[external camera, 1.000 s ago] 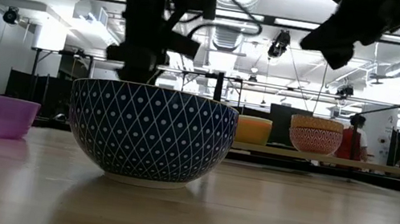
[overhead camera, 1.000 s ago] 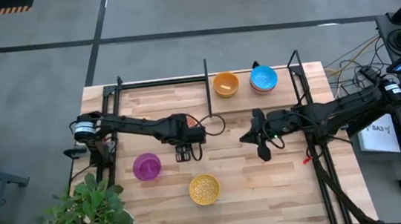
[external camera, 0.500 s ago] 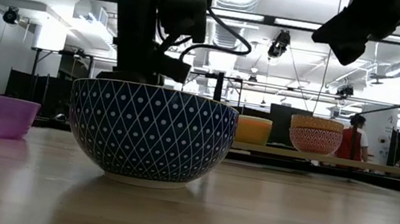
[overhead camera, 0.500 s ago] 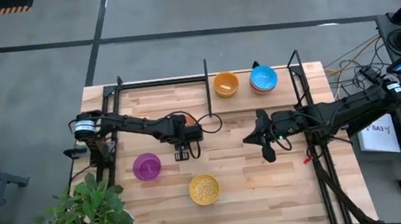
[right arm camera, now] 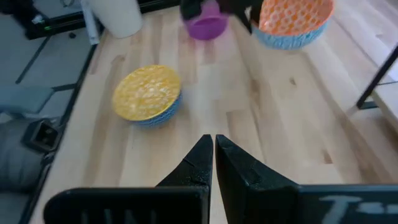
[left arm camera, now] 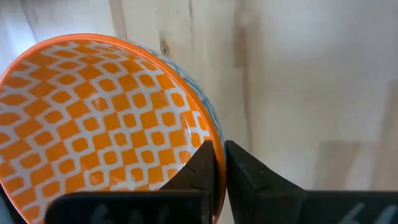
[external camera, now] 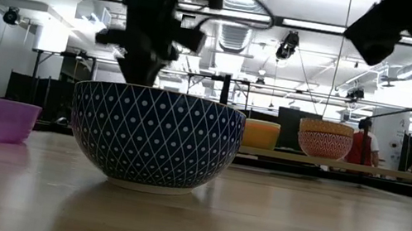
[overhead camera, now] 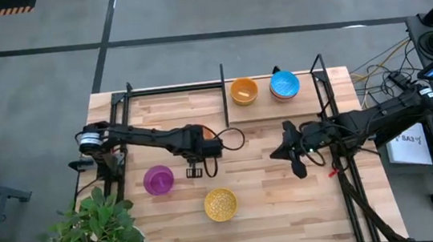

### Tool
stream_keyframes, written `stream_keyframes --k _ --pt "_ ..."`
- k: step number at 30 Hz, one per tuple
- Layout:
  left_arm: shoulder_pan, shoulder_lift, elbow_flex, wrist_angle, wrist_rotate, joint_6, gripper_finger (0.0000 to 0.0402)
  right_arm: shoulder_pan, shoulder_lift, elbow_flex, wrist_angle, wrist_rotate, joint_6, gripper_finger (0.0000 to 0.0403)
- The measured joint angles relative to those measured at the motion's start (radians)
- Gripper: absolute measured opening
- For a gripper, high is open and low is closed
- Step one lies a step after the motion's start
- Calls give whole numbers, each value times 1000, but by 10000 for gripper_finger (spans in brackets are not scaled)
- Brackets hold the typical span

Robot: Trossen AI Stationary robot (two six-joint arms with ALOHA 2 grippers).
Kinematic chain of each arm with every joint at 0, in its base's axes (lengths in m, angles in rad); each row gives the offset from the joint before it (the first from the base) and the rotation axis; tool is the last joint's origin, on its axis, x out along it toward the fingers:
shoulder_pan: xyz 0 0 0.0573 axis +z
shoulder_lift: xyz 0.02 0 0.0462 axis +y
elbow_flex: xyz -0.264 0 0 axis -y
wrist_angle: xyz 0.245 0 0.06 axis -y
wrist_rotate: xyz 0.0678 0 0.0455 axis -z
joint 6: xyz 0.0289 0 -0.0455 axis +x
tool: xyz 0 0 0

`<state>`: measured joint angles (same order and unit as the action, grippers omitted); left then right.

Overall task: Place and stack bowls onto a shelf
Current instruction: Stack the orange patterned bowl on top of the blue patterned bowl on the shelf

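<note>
My left gripper [overhead camera: 195, 171] is shut on an orange patterned bowl [left arm camera: 99, 124] with a blue outside; in the right wrist view the bowl [right arm camera: 292, 22] shows at the upper right. My arm hides it in the high view. Right of centre, my right gripper [overhead camera: 298, 169] hangs shut and empty above the table. The shelf [overhead camera: 267, 103] at the far right carries an orange-yellow bowl [overhead camera: 243, 91] and a light blue bowl [overhead camera: 284, 85] sitting in a red-orange one [external camera: 323, 139]. A purple bowl [overhead camera: 158, 179] and a gold patterned bowl [overhead camera: 220, 204] rest on the table. My left gripper pinches the orange patterned bowl's rim [left arm camera: 217, 134], with one finger [left arm camera: 202, 171] inside the bowl and the other [left arm camera: 249, 177] outside. The fingers come from above, pointing down. Whether the bowl rests on the table I cannot tell.
A potted plant [overhead camera: 92, 239] stands at the near left corner. Black frame posts [overhead camera: 223, 84] [overhead camera: 321, 78] rise beside the shelf. The gold bowl's blue-and-white outside [external camera: 155, 136] fills the low view's foreground. People [external camera: 365, 142] stand in the room beyond.
My left gripper has shut on the orange patterned bowl's rim, staying almost where it was. My right gripper, still shut, has drawn back toward the table's right edge and a little toward the near edge, rising.
</note>
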<state>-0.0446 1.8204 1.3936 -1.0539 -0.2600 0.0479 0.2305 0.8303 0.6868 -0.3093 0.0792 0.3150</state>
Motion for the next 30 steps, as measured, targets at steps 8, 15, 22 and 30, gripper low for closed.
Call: stream_keyframes --k 8,15,22,30 --pt "-66 -2 222 -113 -1 65 2 110 -63 -1 -23 16 -24 9" --pt "-27 -4 346 214 0 306 2 172 -110 -1 8 55 -106 9" --pt "75 25 347 637 57 407 4 236 -136 -12 74 52 -212 9" --pt "144 166 403 846 66 448 6 305 -149 -17 91 49 -264 9"
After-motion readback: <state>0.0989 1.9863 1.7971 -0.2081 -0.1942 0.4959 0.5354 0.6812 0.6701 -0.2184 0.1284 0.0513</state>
